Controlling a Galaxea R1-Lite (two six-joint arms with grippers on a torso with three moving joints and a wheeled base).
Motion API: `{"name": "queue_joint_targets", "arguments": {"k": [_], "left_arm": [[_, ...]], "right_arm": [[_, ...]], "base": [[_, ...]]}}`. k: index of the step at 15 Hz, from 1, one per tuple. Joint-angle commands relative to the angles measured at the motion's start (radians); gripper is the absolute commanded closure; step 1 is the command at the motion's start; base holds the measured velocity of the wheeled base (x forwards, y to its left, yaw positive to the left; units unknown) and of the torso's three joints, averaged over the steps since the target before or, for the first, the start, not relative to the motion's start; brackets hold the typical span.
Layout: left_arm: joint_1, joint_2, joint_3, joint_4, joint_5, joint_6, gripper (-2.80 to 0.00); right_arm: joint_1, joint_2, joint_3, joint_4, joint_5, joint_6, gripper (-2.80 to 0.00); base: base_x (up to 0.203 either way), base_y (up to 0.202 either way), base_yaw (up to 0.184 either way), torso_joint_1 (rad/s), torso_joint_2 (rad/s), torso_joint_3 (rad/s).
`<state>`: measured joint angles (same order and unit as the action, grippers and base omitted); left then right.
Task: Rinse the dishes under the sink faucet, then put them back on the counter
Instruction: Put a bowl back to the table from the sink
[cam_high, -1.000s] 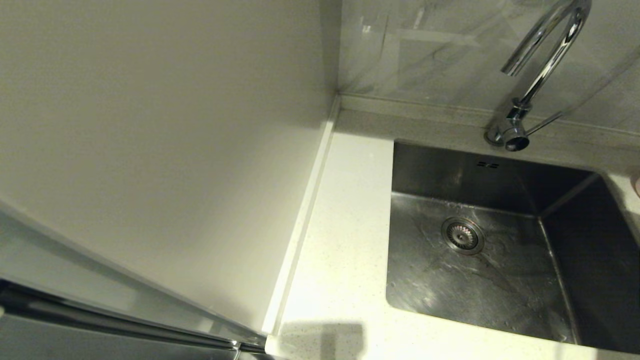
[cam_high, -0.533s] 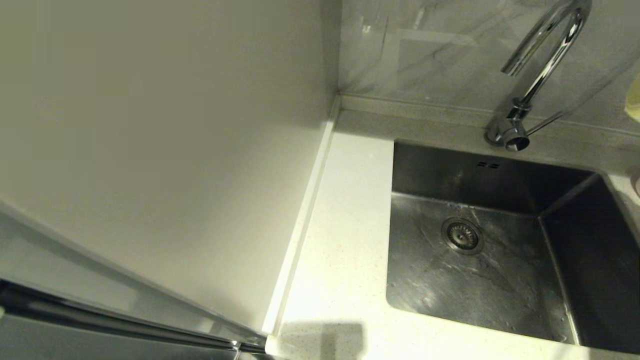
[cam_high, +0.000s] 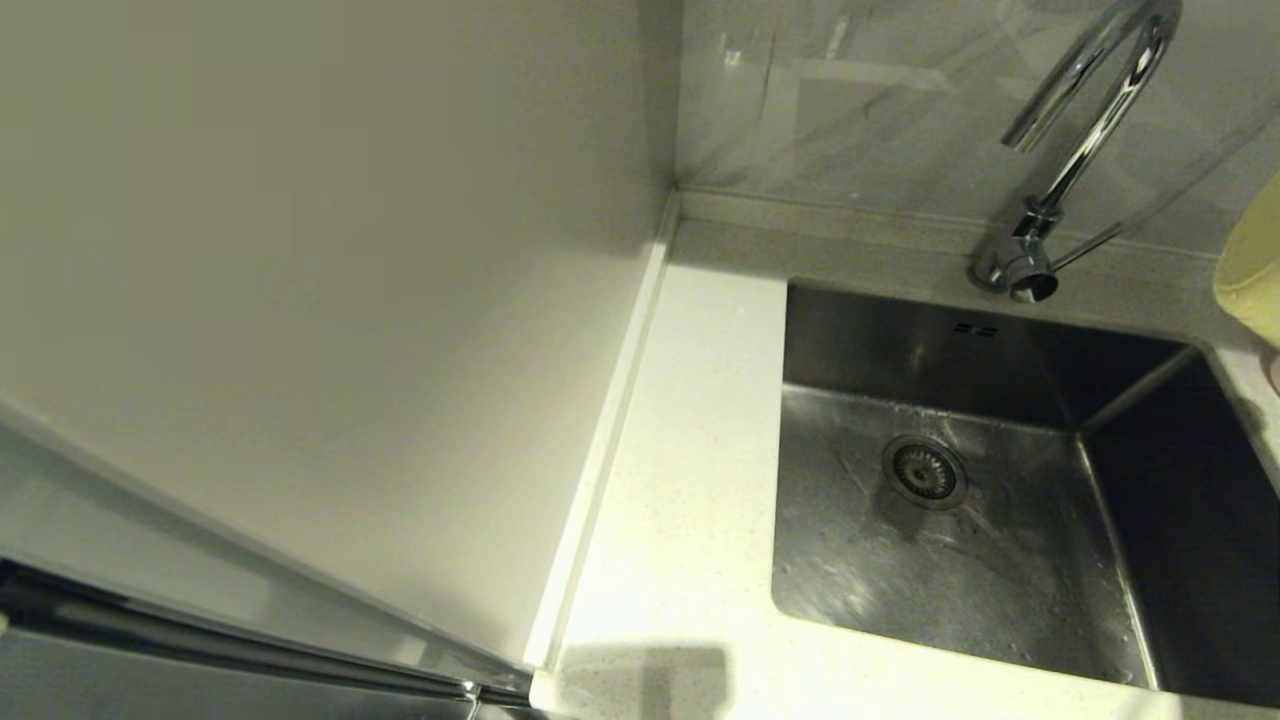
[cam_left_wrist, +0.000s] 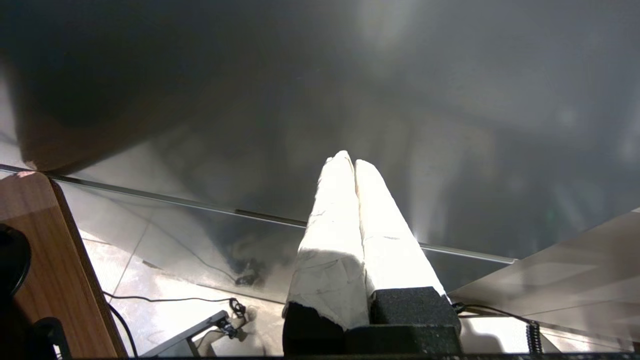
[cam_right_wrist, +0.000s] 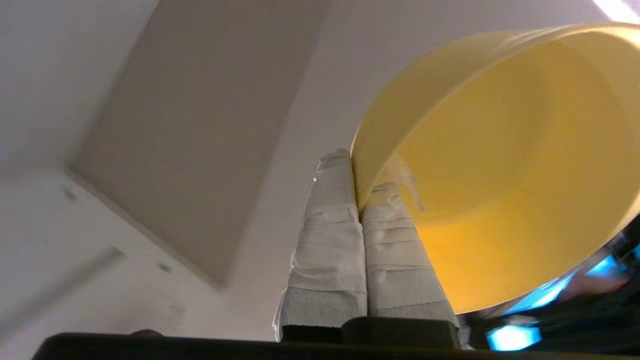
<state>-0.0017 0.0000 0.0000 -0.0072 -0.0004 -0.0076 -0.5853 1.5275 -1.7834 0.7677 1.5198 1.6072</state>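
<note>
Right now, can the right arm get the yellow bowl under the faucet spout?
Probably yes. The right tool is shut on the yellow bowl by its rim, at the head view's right edge, beside the faucet. Nothing visible stands between them, and the sink below is bare.

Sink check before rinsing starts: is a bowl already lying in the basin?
No: the sink holds only its drain strainer; the yellow bowl is at the right edge.
</note>
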Motion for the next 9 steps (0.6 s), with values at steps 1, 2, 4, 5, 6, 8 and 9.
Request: {"name": "queue_joint_targets", "arguments": {"k": [1, 2, 4, 5, 6, 8, 9], "left_arm": [[0.0, 0.0, 0.003, 0.0, 0.0, 0.0, 0.0], [0.0, 0.0, 0.002, 0.0, 0.0, 0.0, 0.0], [0.0, 0.0, 0.003, 0.0, 0.0, 0.0, 0.0], [0.0, 0.0, 0.003, 0.0, 0.0, 0.0, 0.0], [0.0, 0.0, 0.003, 0.0, 0.0, 0.0, 0.0], [0.0, 0.0, 0.003, 0.0, 0.0, 0.0, 0.0], [0.0, 0.0, 0.003, 0.0, 0.0, 0.0, 0.0]], "right_arm": [[0.044, 0.029, 0.003, -0.027, 0.01, 0.005, 0.0], [0.046, 0.029, 0.004, -0.11, 0.01, -0.002, 0.0], [0.048, 0.032, 0.013, -0.36, 0.01, -0.013, 0.0], [0.049, 0.037, 0.013, -0.47, 0.01, -0.015, 0.0], [0.048, 0.04, 0.017, -0.547, 0.01, -0.025, 0.0], [0.042, 0.028, 0.069, -0.692, 0.01, -0.183, 0.0], [0.04, 0.019, 0.104, -0.746, 0.01, -0.299, 0.0]], "base": [[0.0, 0.0, 0.0, 0.0, 0.0, 0.0], [0.0, 0.0, 0.0, 0.0, 0.0, 0.0], [0.0, 0.0, 0.0, 0.0, 0.0, 0.0], [0.0, 0.0, 0.0, 0.0, 0.0, 0.0], [0.0, 0.0, 0.0, 0.0, 0.0, 0.0], [0.0, 0.0, 0.0, 0.0, 0.0, 0.0], [0.0, 0.0, 0.0, 0.0, 0.0, 0.0]]}}
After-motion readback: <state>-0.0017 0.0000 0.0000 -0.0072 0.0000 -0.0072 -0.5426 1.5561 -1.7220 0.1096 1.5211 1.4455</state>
